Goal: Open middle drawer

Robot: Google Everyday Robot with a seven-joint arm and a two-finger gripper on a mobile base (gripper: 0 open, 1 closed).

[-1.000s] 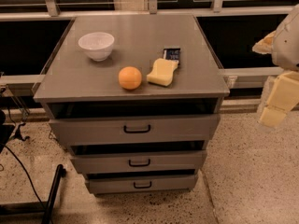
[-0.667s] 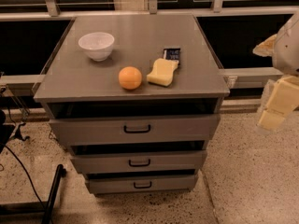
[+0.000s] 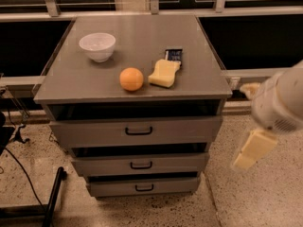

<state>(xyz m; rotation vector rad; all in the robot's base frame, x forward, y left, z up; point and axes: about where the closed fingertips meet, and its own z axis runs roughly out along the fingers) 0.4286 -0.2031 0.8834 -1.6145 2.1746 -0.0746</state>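
one gripper (image 3: 249,152) lower than before, right of middle drawer (image 3: 139,163)

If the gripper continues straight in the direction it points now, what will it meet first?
Probably the speckled floor beside the cabinet. The gripper hangs right of it, pointing down and slightly left; the middle drawer seems off that line, but depth is unclear.

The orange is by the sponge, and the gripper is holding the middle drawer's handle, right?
No. In the camera view the gripper hangs right of the cabinet, away from the middle drawer. The orange is by the sponge.
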